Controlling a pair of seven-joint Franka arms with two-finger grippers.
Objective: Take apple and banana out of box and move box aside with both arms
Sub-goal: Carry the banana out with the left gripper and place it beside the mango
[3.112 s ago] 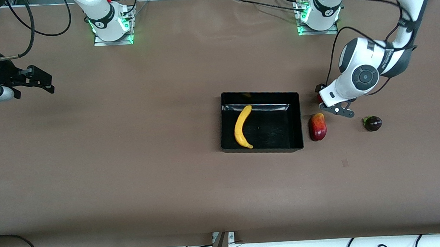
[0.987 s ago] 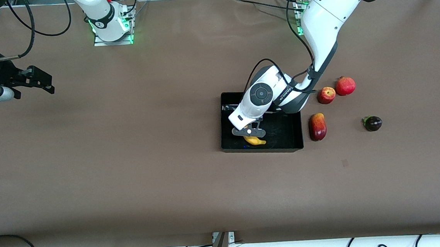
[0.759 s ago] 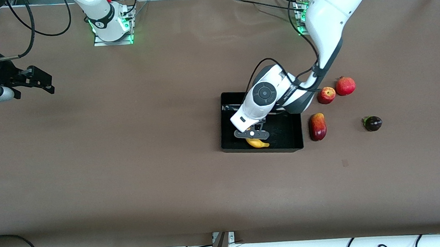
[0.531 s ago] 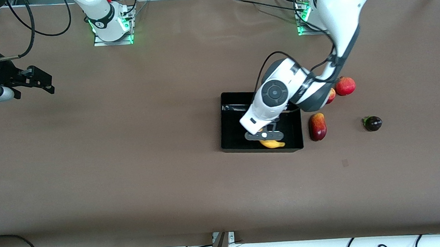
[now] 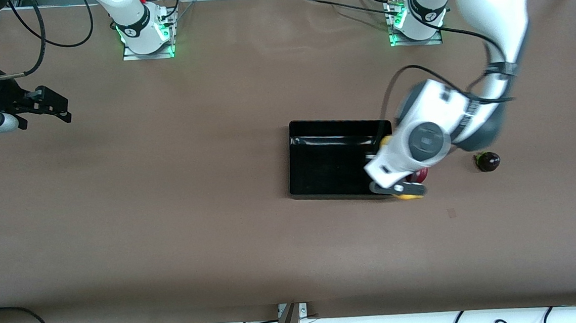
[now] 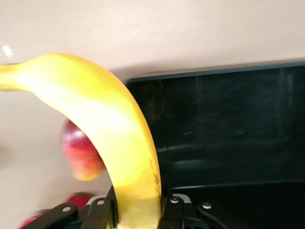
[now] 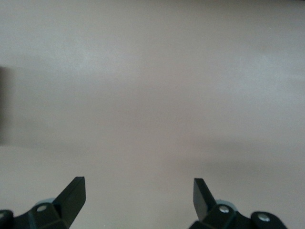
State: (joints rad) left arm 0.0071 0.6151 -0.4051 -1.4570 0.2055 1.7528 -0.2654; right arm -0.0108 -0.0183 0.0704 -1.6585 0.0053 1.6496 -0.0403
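The left gripper (image 5: 399,190) is holding the banana (image 6: 109,129). Its two fingers are squeezing the banana's thick middle, and the long yellow curve is sticking out in front of the claw. In the front view, the claw is hanging over the box's corner at about four o'clock, right where the box (image 5: 328,163) meets the bare table (image 5: 170,215).

The box is looking empty now. Only its shiny black floor is showing, so no fruit is sitting inside it. That makes me think the apple is already out, but I cannot see the apple in the front view, because the big white arm is covering that part of the table.

A red fruit (image 5: 422,174) is peeking out from under the arm, just beside the box at about three o'clock. A small dark fruit (image 5: 487,161) is lying farther out the same way.

The right gripper (image 7: 138,195) is waiting well apart from the box, out toward ten o'clock in the front view. Its fingers are spread wide and holding nothing, with only bare table under them.

So the job is looking more than half done. The banana is needing a spot on the table, then the claw must let go. After that, both arms are going to have to push or lift the box aside together.
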